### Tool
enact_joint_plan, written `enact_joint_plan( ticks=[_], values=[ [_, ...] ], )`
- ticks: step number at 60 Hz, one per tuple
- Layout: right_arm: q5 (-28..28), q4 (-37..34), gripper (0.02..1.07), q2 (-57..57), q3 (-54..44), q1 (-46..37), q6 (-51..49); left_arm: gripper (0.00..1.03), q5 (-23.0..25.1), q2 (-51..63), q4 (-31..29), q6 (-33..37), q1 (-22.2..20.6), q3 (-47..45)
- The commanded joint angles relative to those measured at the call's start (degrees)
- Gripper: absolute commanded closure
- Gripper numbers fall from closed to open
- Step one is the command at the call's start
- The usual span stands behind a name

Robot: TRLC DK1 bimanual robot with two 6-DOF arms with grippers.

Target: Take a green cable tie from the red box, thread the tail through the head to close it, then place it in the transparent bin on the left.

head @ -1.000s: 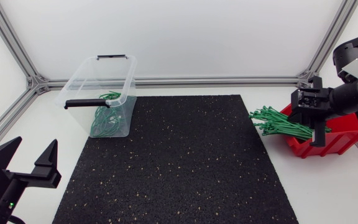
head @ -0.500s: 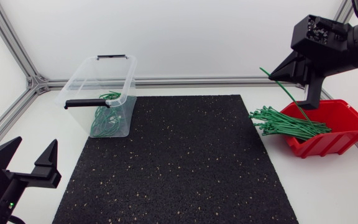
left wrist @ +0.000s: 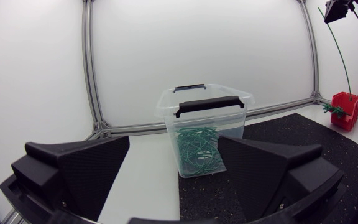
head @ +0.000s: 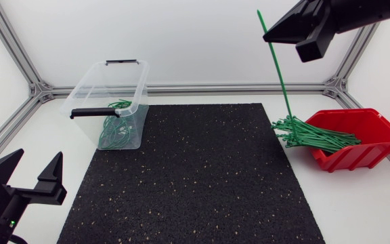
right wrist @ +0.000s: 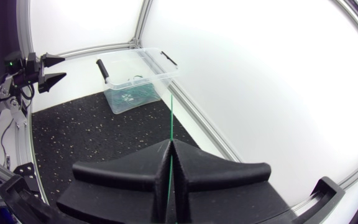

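Observation:
High at the back right, my right gripper (head: 269, 36) is shut on a single green cable tie (head: 281, 74). The tie hangs down, its lower end by the bundle of green ties (head: 311, 135) sticking out of the red box (head: 359, 157). In the right wrist view the tie (right wrist: 172, 118) runs straight out from between the closed fingers (right wrist: 129, 174). The transparent bin (head: 87, 88) at the back left holds several closed green ties (head: 117, 129). My left gripper (head: 32, 177) stands open at the front left corner, nothing between its fingers (left wrist: 79, 174), facing the bin (left wrist: 235, 109).
A black speckled mat (head: 195, 176) covers the middle of the table between the bin and the red box. The bin has black handles (head: 95, 112). An aluminium frame (head: 215, 87) runs along the table's back edge and corners.
My right gripper has risen from the red box up and leftward, pulling one green tie out of the bundle. The left arm has stayed still.

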Motion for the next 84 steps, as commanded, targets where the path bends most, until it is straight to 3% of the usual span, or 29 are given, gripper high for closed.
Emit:
enact_joint_plan(
  ticks=[1, 27, 48, 67, 84],
  values=[
    [-0.5, 0.5, 1.0, 2.6, -1.2, 2.9, 5.9, 0.04, 0.6, -0.2, -1.2, -1.2, -0.1, -2.2],
    [-14.2, 6.9, 1.0, 15.4, -1.7, 7.2, 27.5, 0.04, 0.6, -0.2, -1.3, -1.2, -0.4, -2.2],
    [-15.4, 18.8, 0.99, 22.8, -6.3, 9.3, 38.5, 0.04, 0.7, -0.2, -1.4, -1.2, -0.5, -2.2],
    [-21.0, 21.5, 0.99, 28.9, -6.6, 9.6, 43.4, 0.04, 0.7, -0.2, -1.4, -1.2, -0.5, -2.2],
    [-17.7, 26.4, 0.98, 29.0, -11.5, 9.0, 42.8, 0.04, 0.7, -0.2, -1.4, -1.2, -0.8, -2.2]
  ],
)
